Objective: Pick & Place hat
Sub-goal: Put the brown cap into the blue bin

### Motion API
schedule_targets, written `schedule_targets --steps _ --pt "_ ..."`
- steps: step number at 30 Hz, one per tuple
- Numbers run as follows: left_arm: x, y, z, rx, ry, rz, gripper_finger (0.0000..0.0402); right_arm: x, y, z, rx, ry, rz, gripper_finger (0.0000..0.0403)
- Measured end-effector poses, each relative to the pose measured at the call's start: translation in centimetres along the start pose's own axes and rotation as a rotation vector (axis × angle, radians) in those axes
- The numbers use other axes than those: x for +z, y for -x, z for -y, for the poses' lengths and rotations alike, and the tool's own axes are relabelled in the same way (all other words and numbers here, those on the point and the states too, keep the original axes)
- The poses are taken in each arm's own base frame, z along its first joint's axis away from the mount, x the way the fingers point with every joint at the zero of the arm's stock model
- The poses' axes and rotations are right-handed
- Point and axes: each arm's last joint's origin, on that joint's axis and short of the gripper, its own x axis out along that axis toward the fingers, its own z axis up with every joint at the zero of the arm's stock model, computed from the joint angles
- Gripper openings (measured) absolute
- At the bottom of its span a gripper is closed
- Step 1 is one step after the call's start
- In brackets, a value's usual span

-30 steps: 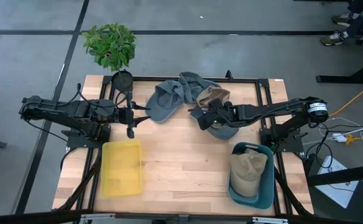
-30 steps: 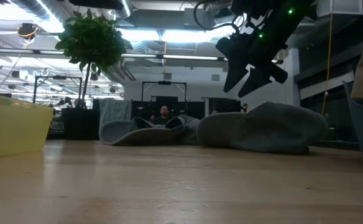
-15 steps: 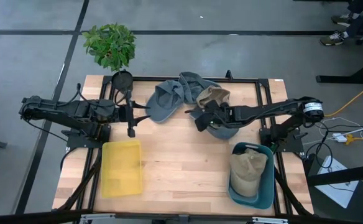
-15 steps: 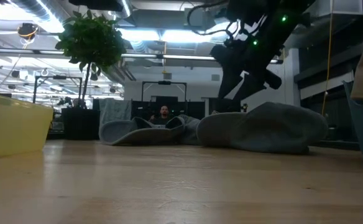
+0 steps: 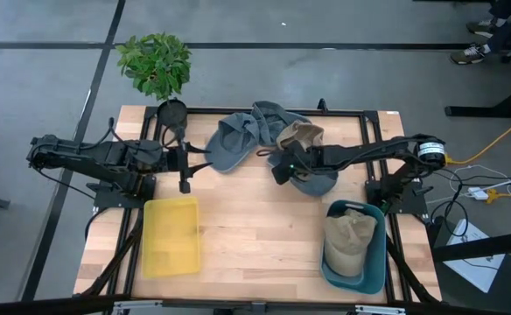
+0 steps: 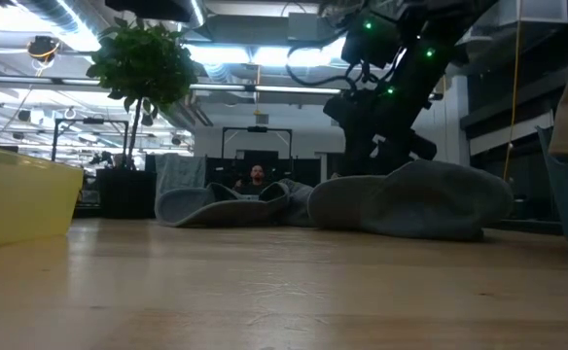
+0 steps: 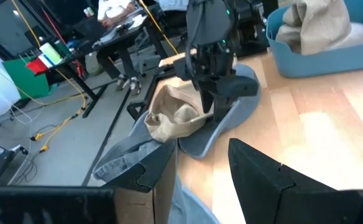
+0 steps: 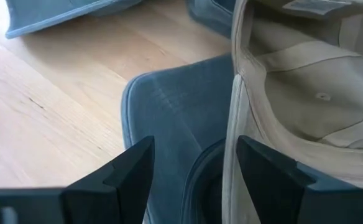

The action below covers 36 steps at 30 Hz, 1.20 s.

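Hats were seen heaped at the far middle of the wooden table [image 5: 255, 227], a tan hat [image 5: 297, 135] lying upside down on a grey-blue hat [image 5: 312, 179]. The right gripper [image 5: 279, 169] was lowered over the grey-blue hat's brim, fingers [image 8: 128, 165] spread apart and holding nothing. The left gripper [image 5: 184, 166] was kept at the far left, fingers parted and empty. Another tan hat [image 5: 347, 241] was seen in the blue bin [image 5: 380, 262], near right, with a yellow bin [image 5: 171, 234] near left

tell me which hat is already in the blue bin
The tan hat lying in the blue bin at the table's near right. The other tan hat and the blue-grey hats still lie on the table.
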Motion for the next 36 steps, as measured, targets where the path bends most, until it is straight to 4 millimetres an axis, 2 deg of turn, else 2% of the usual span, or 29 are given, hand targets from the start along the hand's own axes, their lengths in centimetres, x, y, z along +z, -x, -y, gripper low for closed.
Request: schedule_targets --steps 5,15,19,27,32,36 --pt "-0.3 0.0 0.1 -0.008 -0.012 -0.028 0.0141 -0.1 -0.1 0.2 -0.010 -0.017 -0.013 0.0229" --pt "-0.3 0.0 0.1 -0.009 -0.015 -0.031 0.0141 -0.2 -0.4 1.6 -0.162 -0.044 -0.021 0.0219" --pt "-0.4 0.0 0.1 -0.011 -0.020 -0.038 0.0141 0.0 -0.5 1.8 -0.172 -0.021 -0.011 0.0173" --pt "-0.6 0.0 0.1 -0.015 -0.028 -0.054 0.0141 0.1 -0.5 1.9 -0.192 0.006 0.003 0.0018" --pt "-0.7 0.0 0.2 -0.018 -0.032 -0.064 0.0141 0.3 -0.5 1.9 -0.190 0.028 0.017 0.0023" --pt "-0.7 0.0 0.2 -0.020 -0.033 -0.070 0.0141 0.5 -0.5 1.5 -0.148 0.057 0.012 0.0010"
